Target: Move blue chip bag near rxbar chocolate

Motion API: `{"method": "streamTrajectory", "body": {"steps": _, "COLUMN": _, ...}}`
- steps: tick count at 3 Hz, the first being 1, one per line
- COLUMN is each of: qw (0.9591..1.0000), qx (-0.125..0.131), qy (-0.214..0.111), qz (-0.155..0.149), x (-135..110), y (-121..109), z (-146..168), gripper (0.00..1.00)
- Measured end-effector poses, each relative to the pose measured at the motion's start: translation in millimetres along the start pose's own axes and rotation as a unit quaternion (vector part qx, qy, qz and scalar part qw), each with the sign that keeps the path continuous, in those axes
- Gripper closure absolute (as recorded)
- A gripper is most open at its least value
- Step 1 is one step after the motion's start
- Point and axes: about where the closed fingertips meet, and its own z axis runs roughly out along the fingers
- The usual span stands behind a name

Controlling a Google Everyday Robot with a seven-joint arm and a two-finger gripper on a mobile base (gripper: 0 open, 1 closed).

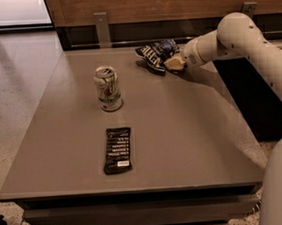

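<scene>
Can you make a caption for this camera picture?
Robot gripper at the blue chip bag, across the table from the rxbar chocolate.

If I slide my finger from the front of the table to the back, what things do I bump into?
rxbar chocolate → drink can → blue chip bag. The pincer is at the far end too, right at the bag, on its right side in the picture.

Robot gripper [173,63] at far edge of table [189,135], against blue chip bag [152,54], drink can [107,88] upright left of centre, rxbar chocolate [118,149] flat near front, well apart from bag.
</scene>
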Motion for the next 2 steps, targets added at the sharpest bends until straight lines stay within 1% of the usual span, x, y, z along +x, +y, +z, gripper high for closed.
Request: {"method": "streamTrajectory", "body": {"steps": 2, "qw": 1.0, "qx": 0.0, "qy": 0.0, "qz": 0.0, "x": 0.0, "y": 0.3, "z": 0.3, "gripper": 1.0}}
